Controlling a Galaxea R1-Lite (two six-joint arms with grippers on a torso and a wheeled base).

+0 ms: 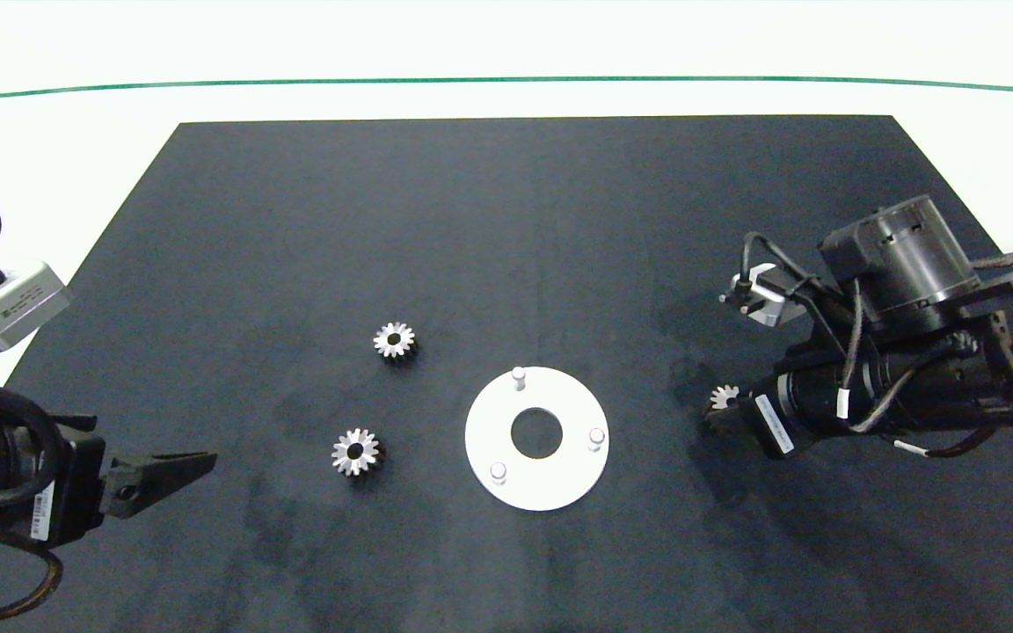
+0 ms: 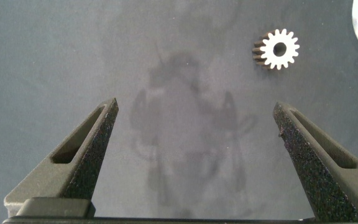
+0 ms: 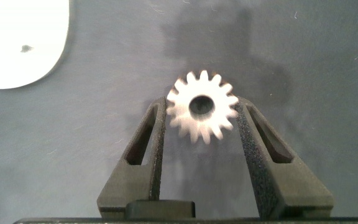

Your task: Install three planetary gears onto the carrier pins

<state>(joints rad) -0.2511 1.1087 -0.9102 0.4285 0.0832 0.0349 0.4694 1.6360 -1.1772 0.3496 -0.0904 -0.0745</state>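
The white carrier disc [image 1: 489, 426] lies at the middle of the black mat, its three pins [image 1: 519, 376] [image 1: 596, 436] [image 1: 498, 472] standing bare. Two silver planetary gears [image 1: 394, 339] [image 1: 356, 452] lie flat on the mat left of the disc. The third gear [image 1: 724, 396] [image 3: 202, 106] is pinched between the fingers of my right gripper [image 1: 722, 409] [image 3: 202, 111], right of the disc, whose edge [image 3: 23, 50] shows in the right wrist view. My left gripper [image 1: 203, 462] [image 2: 196, 106] hovers open at the mat's left, the nearer gear [image 2: 277, 50] ahead of it.
The black mat [image 1: 506, 220] lies on a white table, with a green line [image 1: 506, 80] along the far side. The right arm's motor housing [image 1: 907, 251] and cables rise over the mat's right part.
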